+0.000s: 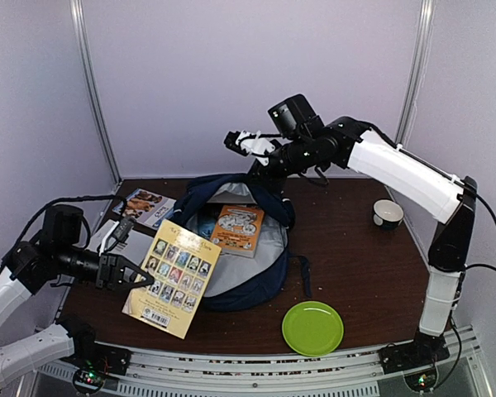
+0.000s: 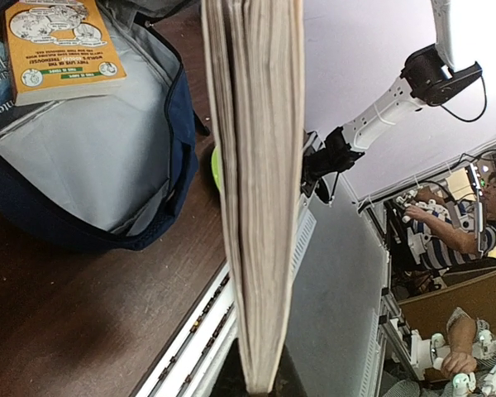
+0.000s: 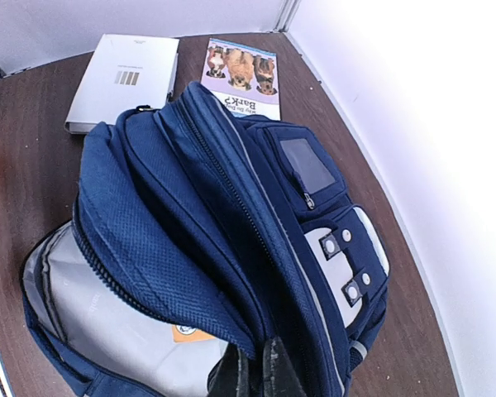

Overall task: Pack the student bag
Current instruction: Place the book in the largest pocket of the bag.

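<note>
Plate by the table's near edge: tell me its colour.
The plate is lime green; top external view.

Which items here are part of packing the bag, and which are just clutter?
Job: student bag; yellow book in left end effector; orange book inside; likely dog book, white box.
Lying about: green plate; cup.

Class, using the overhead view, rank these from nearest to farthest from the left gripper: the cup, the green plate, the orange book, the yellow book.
1. Yellow book, held by the left gripper.
2. Orange book, inside the open bag.
3. Green plate, near edge, right of centre.
4. Cup, far right.
</note>
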Controlling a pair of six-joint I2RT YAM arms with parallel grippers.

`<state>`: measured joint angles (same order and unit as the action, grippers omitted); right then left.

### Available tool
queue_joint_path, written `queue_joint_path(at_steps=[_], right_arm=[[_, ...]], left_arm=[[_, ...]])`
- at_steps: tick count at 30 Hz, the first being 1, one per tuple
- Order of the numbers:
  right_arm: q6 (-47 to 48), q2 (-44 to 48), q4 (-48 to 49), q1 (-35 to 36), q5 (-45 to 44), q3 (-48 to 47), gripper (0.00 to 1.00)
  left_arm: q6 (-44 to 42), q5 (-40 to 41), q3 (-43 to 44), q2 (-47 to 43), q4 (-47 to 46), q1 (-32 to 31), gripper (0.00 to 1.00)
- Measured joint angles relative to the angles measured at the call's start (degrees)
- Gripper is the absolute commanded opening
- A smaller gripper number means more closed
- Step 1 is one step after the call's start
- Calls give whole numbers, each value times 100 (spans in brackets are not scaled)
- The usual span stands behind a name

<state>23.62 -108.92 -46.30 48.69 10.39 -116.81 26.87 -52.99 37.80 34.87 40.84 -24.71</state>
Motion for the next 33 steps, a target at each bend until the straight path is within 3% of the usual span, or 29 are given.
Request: queue_joint_path(at_steps=[7, 18, 26, 33], right_arm=[[-160, -72, -278, -9, 0, -142, 0], [-332, 13, -170, 7, 48, 201, 0], [-363, 173, -68, -9, 129, 409, 0], [-332, 426, 140, -42, -2, 863, 0]], left_arm=[[293, 133, -483, 660, -1016, -396, 0], [1473, 960, -807, 3327, -4452, -791, 0], [2253, 1069, 267, 5608, -6454, -785, 0], [2907, 1095, 1279, 6854, -7222, -544, 0]])
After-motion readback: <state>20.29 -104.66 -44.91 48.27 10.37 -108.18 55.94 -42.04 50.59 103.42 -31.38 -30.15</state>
